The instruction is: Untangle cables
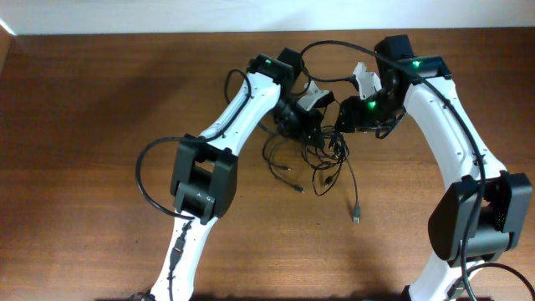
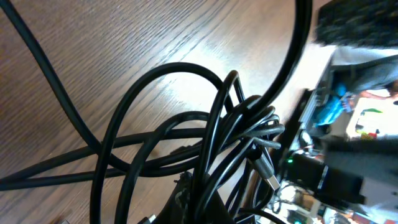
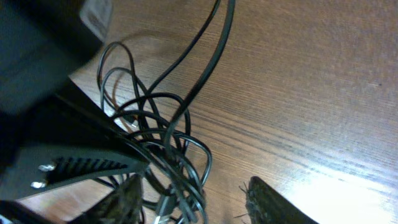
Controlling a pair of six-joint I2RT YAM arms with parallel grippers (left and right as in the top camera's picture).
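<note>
The cables (image 1: 319,155) hang as a tangle of thin black cords over the wooden table between the two arms. One strand trails toward the front and ends in a small plug (image 1: 356,217). My left gripper (image 1: 303,115) is at the tangle's left top. In the left wrist view it (image 2: 199,194) is shut on a bunch of the cables (image 2: 230,127), and a metal-tipped plug (image 2: 269,175) hangs beside it. My right gripper (image 1: 351,117) is at the tangle's right top. In the right wrist view its jaws (image 3: 196,202) stand apart, with cable loops (image 3: 177,177) between them, close to the left finger (image 3: 124,202).
Both white arms lean in over the back middle of the table (image 1: 100,109), and each carries its own thicker black cable (image 1: 150,167). The left arm's dark gripper body (image 3: 68,158) fills the left of the right wrist view. A white wall (image 1: 167,12) borders the back.
</note>
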